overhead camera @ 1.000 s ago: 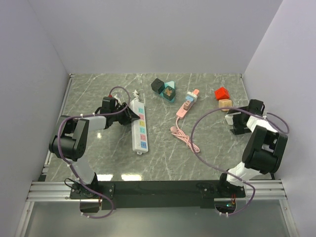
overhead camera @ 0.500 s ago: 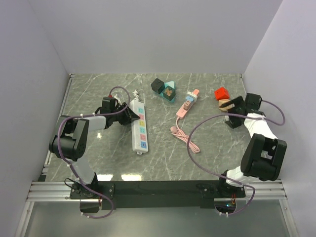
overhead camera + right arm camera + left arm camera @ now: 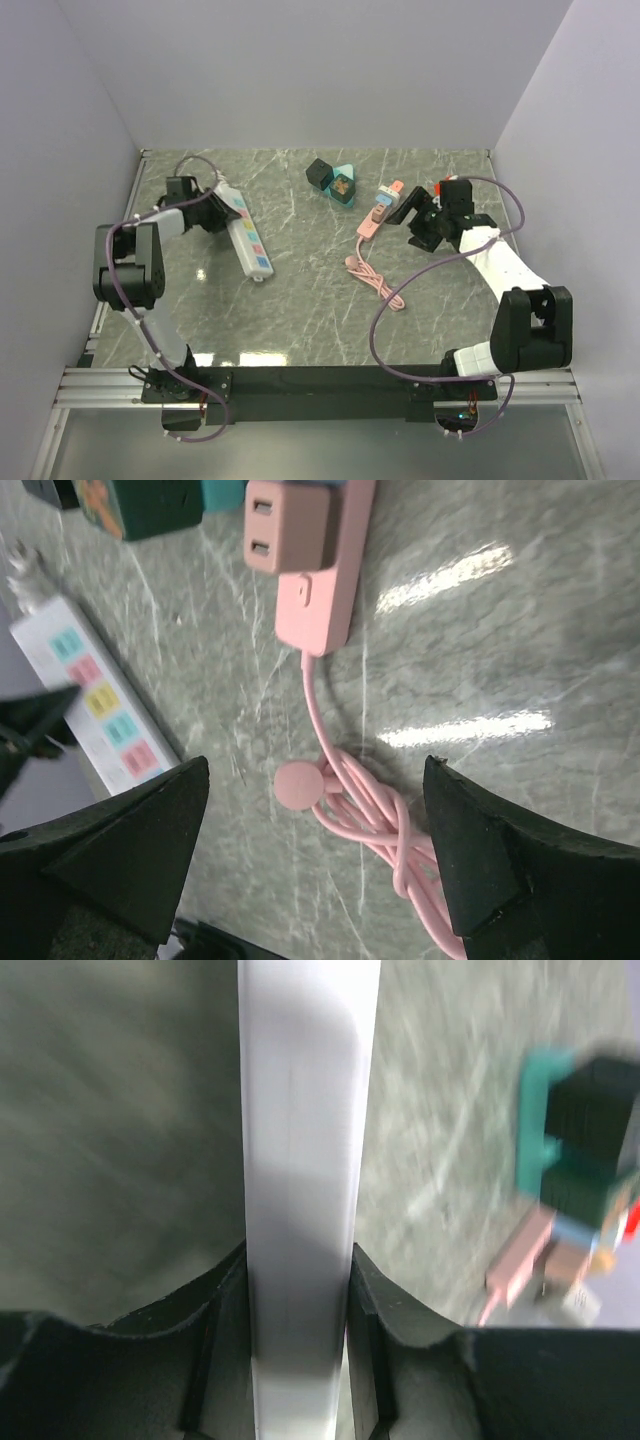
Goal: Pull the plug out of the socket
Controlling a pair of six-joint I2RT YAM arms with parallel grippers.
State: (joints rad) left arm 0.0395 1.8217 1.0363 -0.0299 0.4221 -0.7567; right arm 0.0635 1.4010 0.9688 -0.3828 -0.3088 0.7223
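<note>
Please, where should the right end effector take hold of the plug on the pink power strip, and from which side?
Grip the plug by its blocky body, across its two flat sides, coming from above. It stands proud of the pink power strip, so the open right end effector can probably straddle it.

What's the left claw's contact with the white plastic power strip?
Touching. Left wrist view: left claw fingers flank the white plastic power strip, pressed against both sides.

Top cam: bright, even light, sharp. At left gripper (image 3: 298, 1260): heavy motion blur, white plastic power strip (image 3: 300, 1140) part-shaded. White glare streaks on grey marble tabletop (image 3: 520, 640) ahead of right gripper (image 3: 312, 770).
</note>
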